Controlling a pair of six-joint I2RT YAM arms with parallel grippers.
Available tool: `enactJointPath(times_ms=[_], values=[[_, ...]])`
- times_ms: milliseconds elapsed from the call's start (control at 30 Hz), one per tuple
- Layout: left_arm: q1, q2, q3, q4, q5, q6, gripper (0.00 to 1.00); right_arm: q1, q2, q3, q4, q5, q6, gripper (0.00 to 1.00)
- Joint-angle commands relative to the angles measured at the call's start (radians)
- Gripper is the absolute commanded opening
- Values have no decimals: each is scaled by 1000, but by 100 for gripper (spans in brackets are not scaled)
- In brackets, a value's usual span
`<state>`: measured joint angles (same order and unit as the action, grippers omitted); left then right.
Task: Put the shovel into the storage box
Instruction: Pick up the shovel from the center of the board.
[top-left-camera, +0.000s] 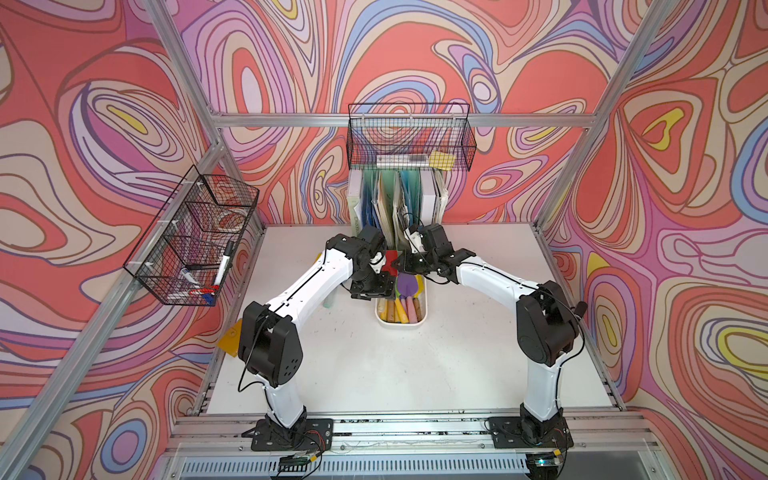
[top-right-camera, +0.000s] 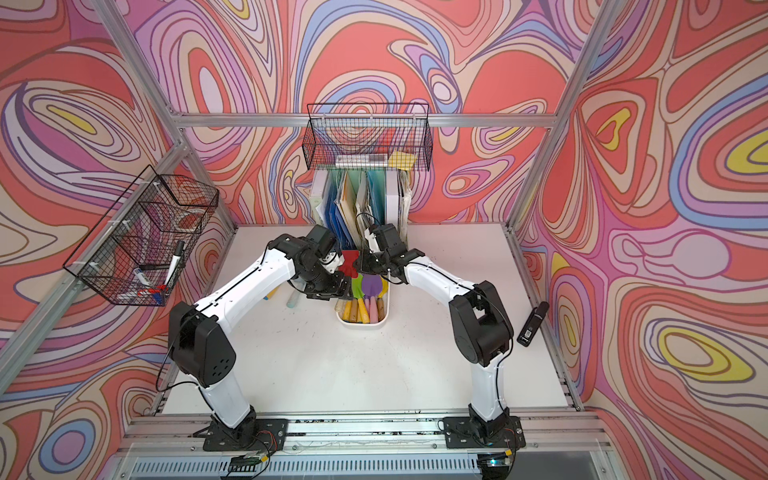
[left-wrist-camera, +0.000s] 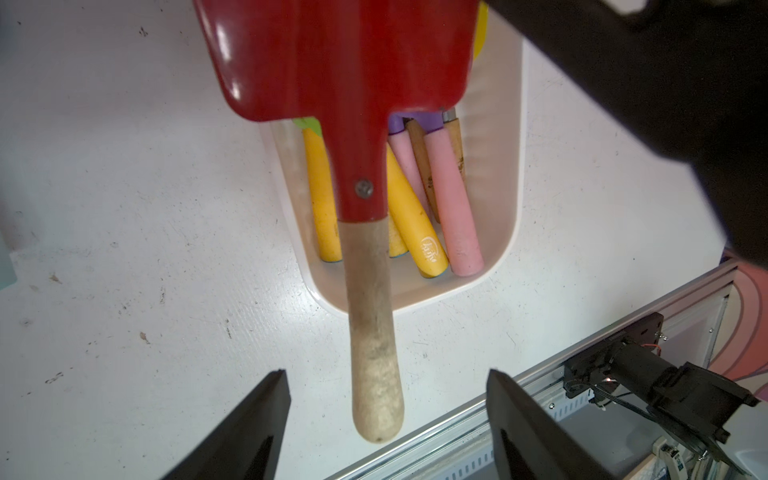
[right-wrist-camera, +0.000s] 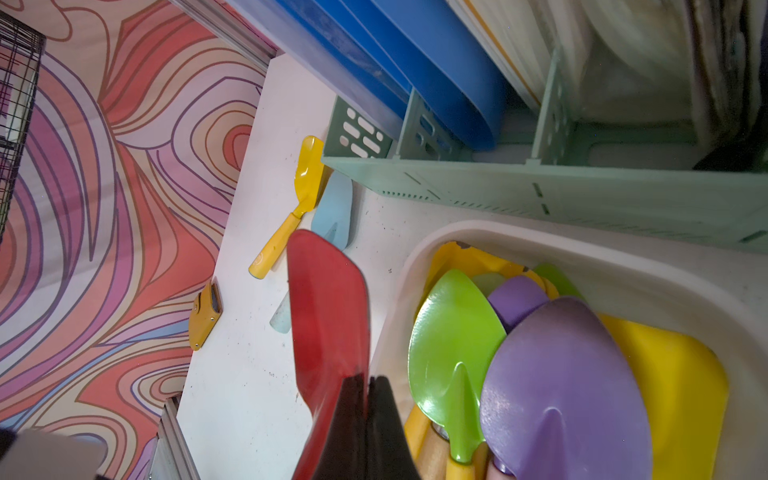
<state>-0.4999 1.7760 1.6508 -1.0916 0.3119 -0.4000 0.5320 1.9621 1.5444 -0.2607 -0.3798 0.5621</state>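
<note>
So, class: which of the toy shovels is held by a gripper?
The red shovel: the right gripper pinches its blade in the air; the others lie in the storage box or on the table.

We find the storage box (top-left-camera: 401, 326) before the file holder (right-wrist-camera: 498, 191), other shovels (top-left-camera: 409, 286) inside it, the shovel (left-wrist-camera: 345, 62) raised near its far end.

The shovel (left-wrist-camera: 345, 62) is red, the storage box (left-wrist-camera: 419, 291) white, the walls (top-left-camera: 83, 124) swirled coral and lilac.

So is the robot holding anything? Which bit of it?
The right gripper pinches the red shovel by its blade's edge. The left gripper is open around its handle, not touching it.
</note>
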Motion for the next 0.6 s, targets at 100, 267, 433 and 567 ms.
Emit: enactJointPath(times_ms=[100, 267, 433, 567], values=[[-3, -84, 13, 23, 6, 22, 86, -3, 23, 42, -41, -11, -54, 0], [-4, -141, -24, 83, -15, 22, 89, -27, 20, 9, -58, -38, -93, 0], [-3, -165, -51, 131, -11, 18, 91, -38, 35, -20, -44, -54, -107, 0], [-4, -163, -52, 134, -1, 24, 92, -38, 61, -21, -22, -60, -105, 0]])
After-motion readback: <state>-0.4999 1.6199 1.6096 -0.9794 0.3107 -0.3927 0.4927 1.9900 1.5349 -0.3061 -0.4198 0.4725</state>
